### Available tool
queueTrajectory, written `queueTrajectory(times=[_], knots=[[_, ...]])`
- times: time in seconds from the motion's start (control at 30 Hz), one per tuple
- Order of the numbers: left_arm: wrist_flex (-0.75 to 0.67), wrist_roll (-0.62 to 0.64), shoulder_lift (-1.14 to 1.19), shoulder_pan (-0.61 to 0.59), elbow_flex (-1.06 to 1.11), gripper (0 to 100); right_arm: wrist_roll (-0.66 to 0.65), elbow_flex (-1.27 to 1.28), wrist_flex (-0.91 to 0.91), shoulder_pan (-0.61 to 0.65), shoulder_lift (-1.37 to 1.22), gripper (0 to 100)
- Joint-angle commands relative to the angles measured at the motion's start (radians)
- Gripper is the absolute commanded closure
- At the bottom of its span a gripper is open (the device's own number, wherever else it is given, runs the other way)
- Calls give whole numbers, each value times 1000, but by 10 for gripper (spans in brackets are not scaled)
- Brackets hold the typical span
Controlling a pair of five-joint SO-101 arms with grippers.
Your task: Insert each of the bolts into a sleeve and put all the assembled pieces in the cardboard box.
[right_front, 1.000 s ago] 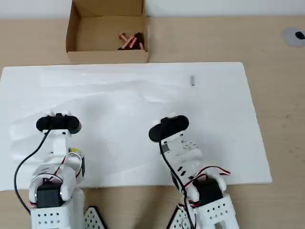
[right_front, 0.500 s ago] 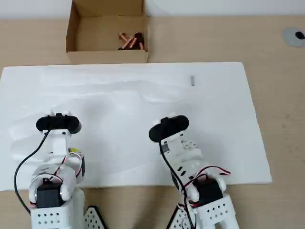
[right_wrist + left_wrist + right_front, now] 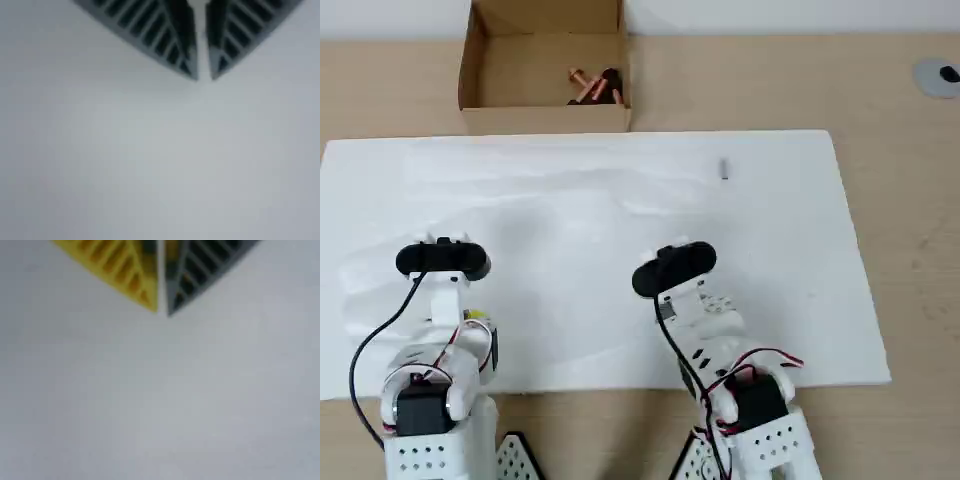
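Since both arms are folded low at the near edge of the white sheet, we log this as a parked pose. The left arm is over the sheet's near left part and the right arm nearer the middle.

The left gripper has its yellow and dark jaws drawn together, with a hairline sliver between the tips and nothing held. The right gripper is likewise closed and empty. Both hang just above bare sheet.

Task items: the assembled pieces, copper bolts with dark sleeves, lie in the cardboard box, bunched in its near right corner. One small grey piece lies alone on the far part of the sheet, well apart from both arms. We cannot tell whether it is a sleeve, a bolt or a scrap.

Risks, as we judge them:
- If the grey piece is a part, the task is not finished. It is slim and lies flat, so a closing jaw could skid it across the sheet.
- The sheet looks rumpled in places; a low tip could snag it and drag it.
- The box's near wall stands between the sheet and the pieces — a low carry would clip it.

Room: there is broad open sheet ahead of both arms. The box is beyond the sheet's far edge, left of centre. The table to the right holds a grey disc at the far edge.
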State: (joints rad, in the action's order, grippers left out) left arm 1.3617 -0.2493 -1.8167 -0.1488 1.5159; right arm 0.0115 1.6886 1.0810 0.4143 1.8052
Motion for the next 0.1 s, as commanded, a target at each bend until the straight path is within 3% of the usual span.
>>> queueTrajectory(times=[0.0,0.07], knots=[[-17,-2,-5,-3,-5,990,-8,-4,3,-13,117,988],[-17,-2,-5,-3,-5,990,-8,-4,3,-13,117,988]])
